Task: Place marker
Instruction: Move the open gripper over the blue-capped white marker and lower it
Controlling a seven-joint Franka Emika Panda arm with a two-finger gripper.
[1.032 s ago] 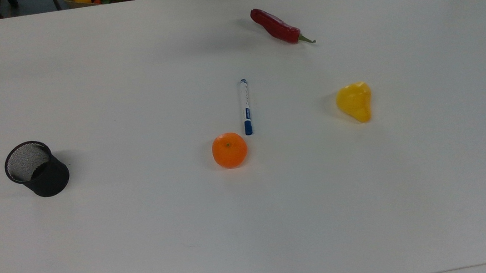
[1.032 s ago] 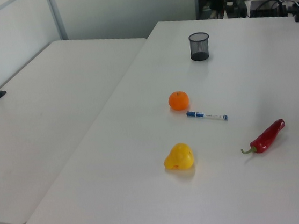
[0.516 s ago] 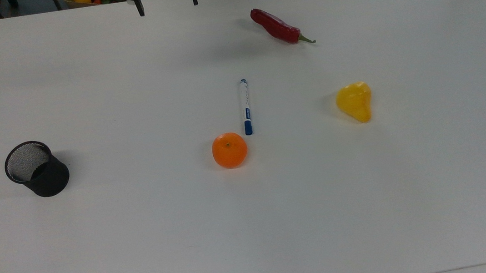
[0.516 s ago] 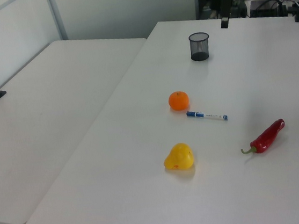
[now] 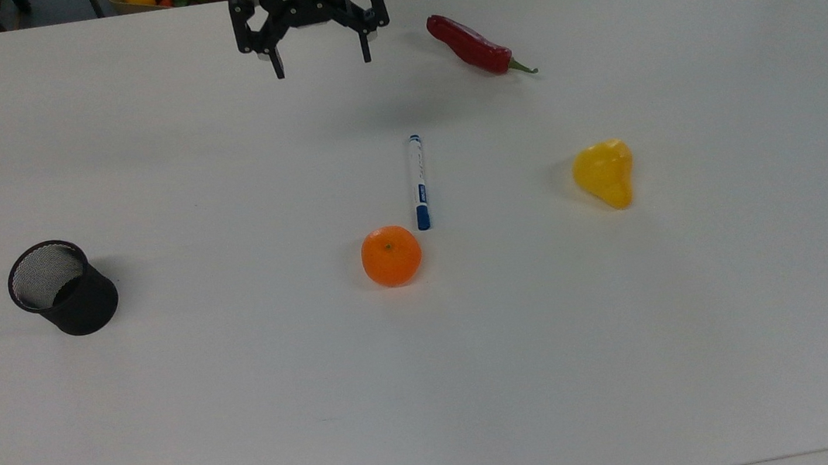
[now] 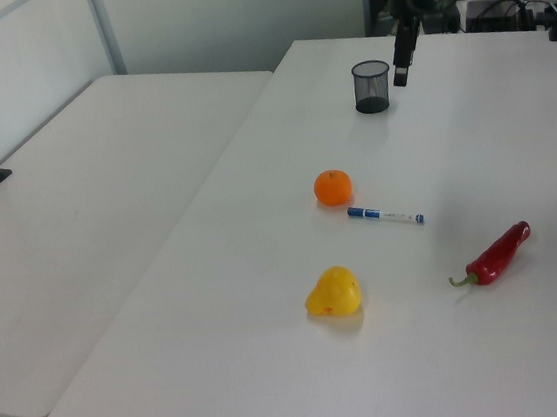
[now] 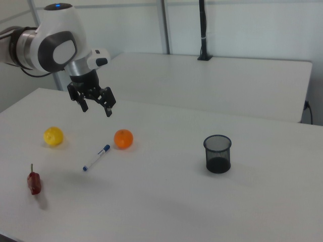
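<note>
- Hovering above the table [image 5: 170, 416], gripper [image 5: 322, 62] sits near the far edge in the top view, fingers spread wide, nothing between them.
- Marker [image 5: 419, 182] lies flat mid-table, well apart from the gripper; blue cap end points at the near edge, just beside the orange [image 5: 391, 255] (can't tell if they touch).
- Black mesh pen cup [image 5: 62, 287] stands upright toward the top view's left edge, well apart from the marker. Likely the place target, though the task line doesn't say.
- Red chili [image 5: 474, 45] near the far edge, at the gripper's right in the top view; yellow pepper [image 5: 605, 172] toward the top view's right edge. Neither looks involved.
- Progress: nothing done yet. Marker untouched, not grasped, not placed.
- Left to do, by my read: come over the marker, descend, close across the barrel, lift, carry, release. The orange crowds the cap end, so grab nearer mid-barrel.
</note>
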